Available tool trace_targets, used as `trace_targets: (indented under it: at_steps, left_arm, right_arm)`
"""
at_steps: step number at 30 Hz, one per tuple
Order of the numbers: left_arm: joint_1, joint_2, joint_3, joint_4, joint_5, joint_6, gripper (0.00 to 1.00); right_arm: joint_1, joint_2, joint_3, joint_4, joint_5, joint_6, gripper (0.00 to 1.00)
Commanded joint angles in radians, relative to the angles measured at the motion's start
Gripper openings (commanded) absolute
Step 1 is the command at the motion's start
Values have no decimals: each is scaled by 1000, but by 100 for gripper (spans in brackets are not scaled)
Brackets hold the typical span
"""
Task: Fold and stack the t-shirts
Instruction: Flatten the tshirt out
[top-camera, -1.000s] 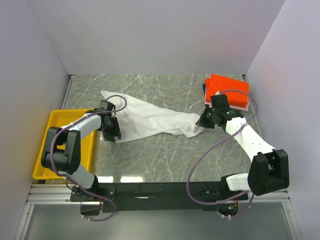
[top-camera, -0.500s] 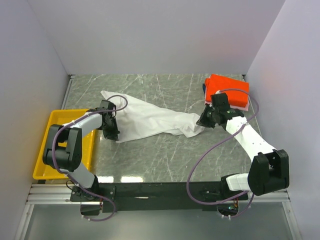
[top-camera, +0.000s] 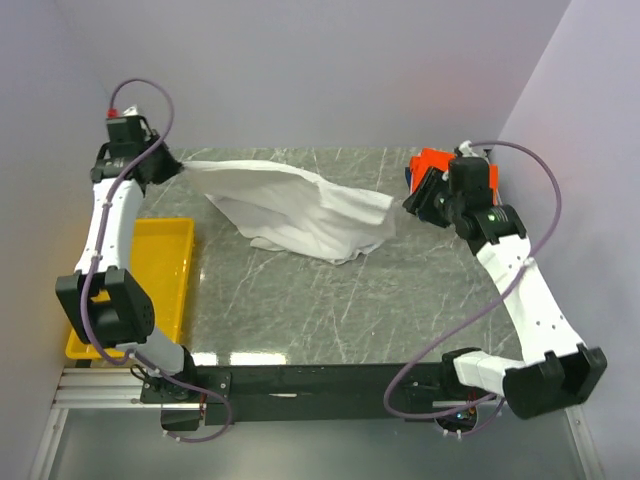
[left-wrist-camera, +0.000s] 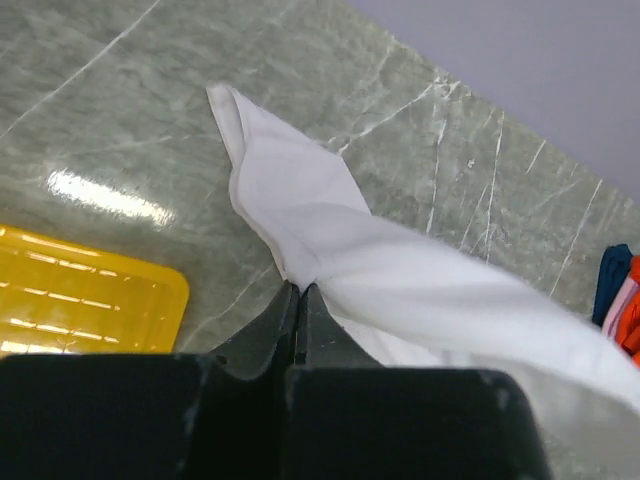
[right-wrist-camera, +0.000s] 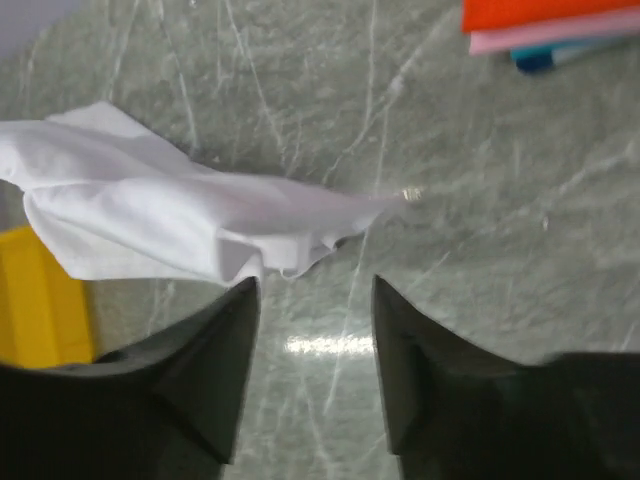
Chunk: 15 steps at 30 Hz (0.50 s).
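Along the far edge of the table (top-camera: 330, 300), the shirt (top-camera: 300, 205) is stretching rightward from the left gripper (top-camera: 170, 168) clamped on it, its free end lying nearest the parted, empty right gripper (top-camera: 420, 196).

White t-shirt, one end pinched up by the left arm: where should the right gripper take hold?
Probably the loose right-hand corner of the white t-shirt, approached from the right. The left gripper holds the other end lifted, so the cloth drapes down to that corner, nearest the open right gripper.
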Motion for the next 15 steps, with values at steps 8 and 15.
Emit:
trace_targets:
  at_steps: [8, 15]
  left_arm:
    - [50, 52, -268, 48, 288, 10, 0]
    - [51, 91, -253, 16, 242, 57, 0]
  right_arm:
    - [-31, 41, -311, 106, -134, 31, 67]
    - [95, 220, -230, 201, -314, -9, 61]
